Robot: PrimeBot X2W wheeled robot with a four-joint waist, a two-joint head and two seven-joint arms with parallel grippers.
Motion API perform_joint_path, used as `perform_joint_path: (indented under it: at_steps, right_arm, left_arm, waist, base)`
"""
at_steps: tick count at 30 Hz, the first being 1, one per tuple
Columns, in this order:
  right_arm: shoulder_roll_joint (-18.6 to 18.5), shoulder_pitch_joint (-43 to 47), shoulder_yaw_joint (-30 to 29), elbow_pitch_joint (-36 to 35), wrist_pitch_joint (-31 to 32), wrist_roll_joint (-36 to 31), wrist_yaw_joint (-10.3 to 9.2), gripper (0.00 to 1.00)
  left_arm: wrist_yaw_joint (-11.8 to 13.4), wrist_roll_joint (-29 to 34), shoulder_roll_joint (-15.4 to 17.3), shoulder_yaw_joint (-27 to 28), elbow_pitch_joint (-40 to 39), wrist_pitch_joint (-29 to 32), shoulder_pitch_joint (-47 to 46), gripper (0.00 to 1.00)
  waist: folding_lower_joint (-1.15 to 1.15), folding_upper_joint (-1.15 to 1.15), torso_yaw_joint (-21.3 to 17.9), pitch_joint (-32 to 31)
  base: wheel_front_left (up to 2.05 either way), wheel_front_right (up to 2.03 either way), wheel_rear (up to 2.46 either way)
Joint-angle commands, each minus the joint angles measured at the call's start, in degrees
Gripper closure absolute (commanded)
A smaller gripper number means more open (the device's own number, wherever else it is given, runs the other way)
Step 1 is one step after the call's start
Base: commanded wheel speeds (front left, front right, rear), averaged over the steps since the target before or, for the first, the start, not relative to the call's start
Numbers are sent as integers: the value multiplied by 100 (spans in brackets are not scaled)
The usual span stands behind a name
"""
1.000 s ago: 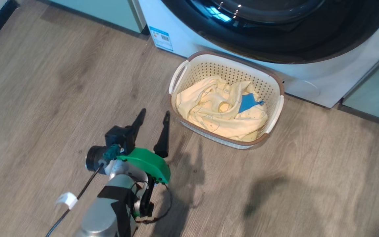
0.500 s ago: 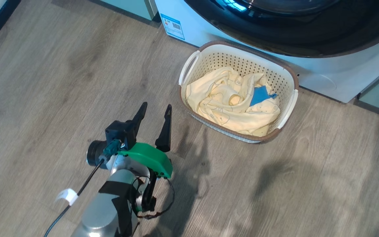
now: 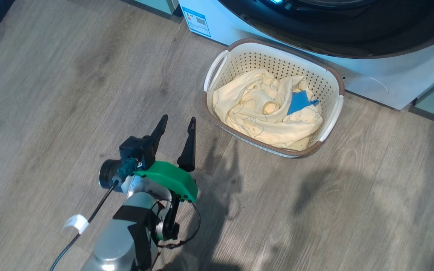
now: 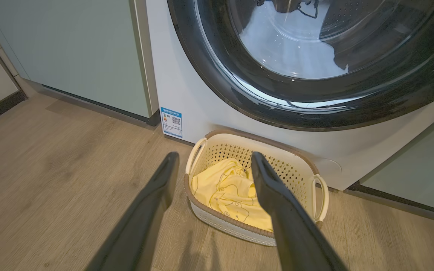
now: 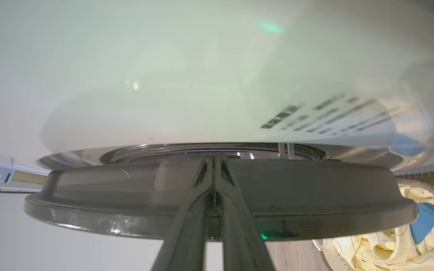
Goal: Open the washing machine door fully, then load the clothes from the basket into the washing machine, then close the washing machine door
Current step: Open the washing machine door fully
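Head view looks down on a wood floor [image 3: 51, 94]. The robot's left claw [image 3: 177, 120] hangs above the floor with its two dark fingers spread apart, holding nothing, near the cream basket [image 3: 269, 60] but clear of it. The basket stands on the floor just in front of the white washing machine [image 3: 371, 79], with the pale yellow clothes [image 3: 254, 113] and their blue patch [image 3: 299, 102] piled inside. The glossy black washing machine door [image 3: 352, 37] curves above the basket. In the right wrist view, the right claw [image 5: 213, 162] is pressed shut with nothing between its fingers, its tips at the door's dark edge; whether they touch it is unclear.
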Motion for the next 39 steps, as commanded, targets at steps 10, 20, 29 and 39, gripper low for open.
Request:
perform_joint_path:
  at_steps: [10, 20, 29, 39]
  right_arm:
    - [91, -341, 116, -185, 175, -67, -15, 100]
    - [161, -211, 207, -404, 568, 17, -15, 100]
    - [233, 106, 279, -590, 918, 109, -15, 100]
    - [344, 866, 366, -825, 1379, 244, -15, 100]
  left_arm:
    - [29, -35, 99, 201, -240, -52, -243, 0]
    - [48, -43, 99, 217, -247, -52, -228, 0]
    - [-4, 51, 99, 286, -166, -52, -198, 0]
    - [-227, 357, 99, 485, -6, -52, 24, 0]
  waist:
    - [0, 0, 44, 100]
    - [0, 0, 5, 102]
    - [0, 0, -84, -84]
    - [0, 0, -130, -624]
  base:
    - [0, 0, 0]
    - [0, 0, 0]
    - [0, 0, 0]
    - [0, 0, 0]
